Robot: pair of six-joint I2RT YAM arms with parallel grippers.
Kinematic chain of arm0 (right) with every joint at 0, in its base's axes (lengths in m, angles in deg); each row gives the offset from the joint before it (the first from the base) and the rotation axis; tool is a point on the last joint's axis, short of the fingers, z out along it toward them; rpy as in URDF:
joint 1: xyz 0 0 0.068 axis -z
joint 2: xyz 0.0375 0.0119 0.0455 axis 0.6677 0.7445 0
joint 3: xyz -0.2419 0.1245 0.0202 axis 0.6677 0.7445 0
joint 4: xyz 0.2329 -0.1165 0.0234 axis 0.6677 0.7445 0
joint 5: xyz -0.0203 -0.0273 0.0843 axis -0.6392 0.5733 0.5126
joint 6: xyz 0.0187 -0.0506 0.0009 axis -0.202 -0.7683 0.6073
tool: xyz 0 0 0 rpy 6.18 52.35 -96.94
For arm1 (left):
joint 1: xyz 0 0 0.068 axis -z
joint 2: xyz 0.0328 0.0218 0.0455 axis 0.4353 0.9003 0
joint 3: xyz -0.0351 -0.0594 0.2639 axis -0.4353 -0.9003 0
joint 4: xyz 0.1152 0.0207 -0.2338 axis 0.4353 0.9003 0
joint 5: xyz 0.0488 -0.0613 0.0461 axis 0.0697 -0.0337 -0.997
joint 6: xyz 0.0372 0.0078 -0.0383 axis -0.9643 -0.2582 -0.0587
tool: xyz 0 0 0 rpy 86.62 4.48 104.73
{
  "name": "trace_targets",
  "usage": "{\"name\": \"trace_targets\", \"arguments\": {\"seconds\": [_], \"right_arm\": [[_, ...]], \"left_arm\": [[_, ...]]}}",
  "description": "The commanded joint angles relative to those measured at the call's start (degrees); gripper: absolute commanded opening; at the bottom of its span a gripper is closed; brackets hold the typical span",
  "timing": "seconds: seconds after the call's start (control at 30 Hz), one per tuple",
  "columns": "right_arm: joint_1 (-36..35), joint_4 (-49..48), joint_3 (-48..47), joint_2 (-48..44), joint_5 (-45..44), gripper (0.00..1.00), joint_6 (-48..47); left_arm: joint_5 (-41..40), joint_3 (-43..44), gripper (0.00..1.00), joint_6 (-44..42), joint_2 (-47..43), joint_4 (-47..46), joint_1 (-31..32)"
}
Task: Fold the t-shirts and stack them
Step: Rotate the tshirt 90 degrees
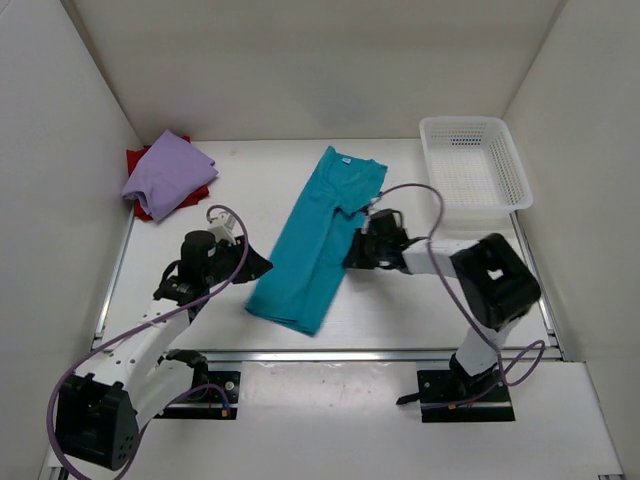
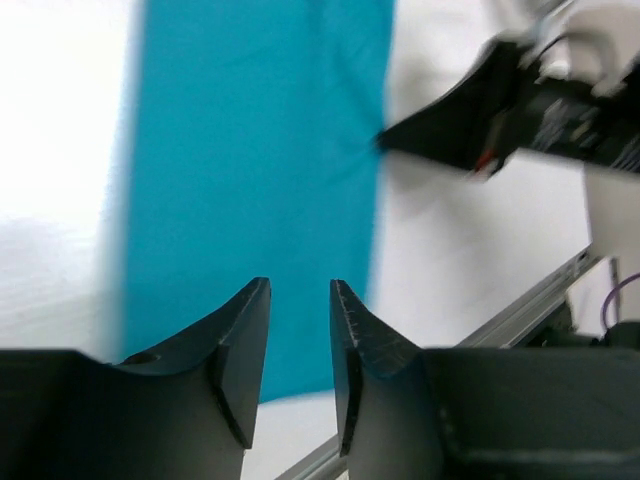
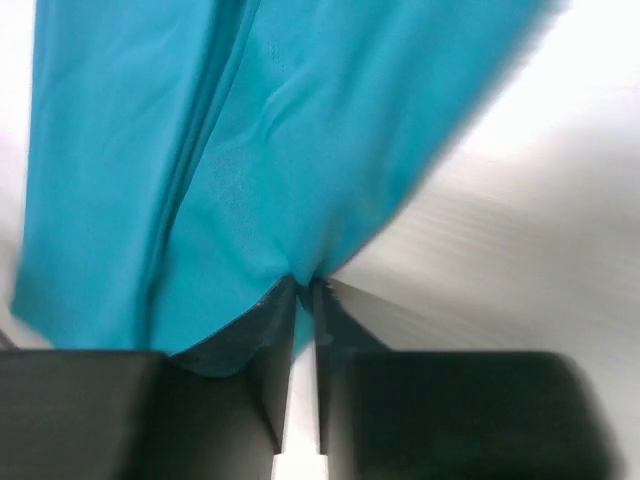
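White table [image 1: 400, 300], and the right claw [image 1: 352, 250] is letting go of the edge of the teal shirt [image 1: 315, 245] lying ahead of it. Left claw [image 1: 262, 266] hovers opposite, partly apart, empty. Folding looks underway; next, the left likely needs its own pinch on cloth just ahead.

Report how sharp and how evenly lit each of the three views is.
Top external: sharp and evenly lit, but with the teal t-shirt slightly blurred at its edges. Left wrist: motion-blurred, the table blown out to white, only the left claw sharp. Right wrist: the teal t-shirt is smeared, the table at right is streaked and glaring, and the right claw is fairly clear.
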Motion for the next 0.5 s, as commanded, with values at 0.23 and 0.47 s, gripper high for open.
{"name": "trace_targets", "arguments": {"seconds": [0.23,0.47], "right_arm": [[11.79,6.01,22.66,-28.37,7.52,0.40,-3.95],[3.28,15.75,33.66,-46.94,2.43,0.43,2.57]], "left_arm": [[-10.41,-5.83,0.53,-2.86,1.30,5.07,11.60],[-2.78,-12.95,0.58,1.88,2.53,-2.82,15.91]]}}
